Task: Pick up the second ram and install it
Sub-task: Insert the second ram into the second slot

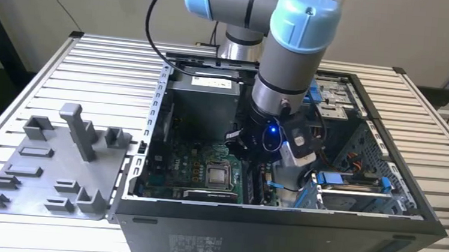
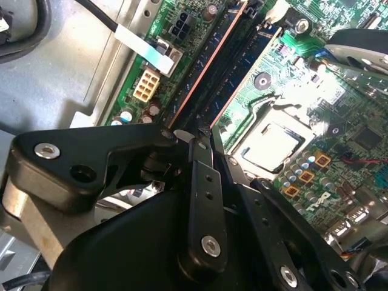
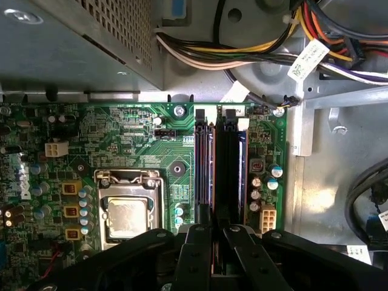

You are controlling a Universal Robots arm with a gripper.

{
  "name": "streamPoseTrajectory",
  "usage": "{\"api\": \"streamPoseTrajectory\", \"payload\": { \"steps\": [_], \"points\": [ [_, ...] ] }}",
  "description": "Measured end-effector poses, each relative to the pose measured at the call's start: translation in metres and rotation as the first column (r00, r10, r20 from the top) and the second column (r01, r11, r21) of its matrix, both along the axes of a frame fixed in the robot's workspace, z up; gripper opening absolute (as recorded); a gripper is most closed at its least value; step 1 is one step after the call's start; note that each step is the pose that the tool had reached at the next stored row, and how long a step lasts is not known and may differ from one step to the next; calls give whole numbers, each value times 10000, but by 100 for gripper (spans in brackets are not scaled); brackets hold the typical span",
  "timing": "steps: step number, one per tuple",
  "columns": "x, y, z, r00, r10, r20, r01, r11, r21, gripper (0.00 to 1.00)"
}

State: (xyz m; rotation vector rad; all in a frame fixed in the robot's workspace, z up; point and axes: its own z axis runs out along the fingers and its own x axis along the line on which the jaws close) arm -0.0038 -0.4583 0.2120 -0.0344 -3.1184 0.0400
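Black jaws (image 3: 217, 233) fill the foreground in both wrist views, drawn close together over the memory slots; whether they grip anything I cannot tell. Beyond them sits the open computer case (image 1: 411, 195) on the slatted counter (image 1: 92, 73), then the green circuit board (image 3: 121, 136). Two dark memory sticks stand side by side in the slots; the second ram (image 3: 229, 167) is partly hidden.
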Motion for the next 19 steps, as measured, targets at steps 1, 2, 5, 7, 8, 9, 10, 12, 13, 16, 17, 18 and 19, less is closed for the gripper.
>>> {"api": "streamPoseTrajectory", "payload": {
  "steps": [1,2,5,7,8,9,10,12,13,16,17,18,19],
  "points": [
    [0,0,-1,10000,0,1,0,10000,1,14],
    [0,0,-2,10000,0,1,0,10000,3,14],
    [0,0,-4,10000,0,1,0,10000,3,15],
    [0,1,-6,10000,0,1,0,10000,4,22],
    [0,0,-6,10000,0,0,0,10000,3,22],
    [0,0,11,10000,-1,0,1,10000,4,22],
    [0,1,50,10000,-1,2,1,10000,6,22],
    [0,0,139,10000,-2,0,2,10000,4,22],
    [0,0,185,10000,-2,0,2,10000,4,22],
    [0,0,308,10000,-1,-3,1,10000,2,22],
    [1,1,308,10000,0,-2,0,10000,4,22],
    [1,1,308,10000,-1,-2,1,10000,5,22],
    [1,1,308,10000,-1,-1,1,10000,8,22]
  ]
}}
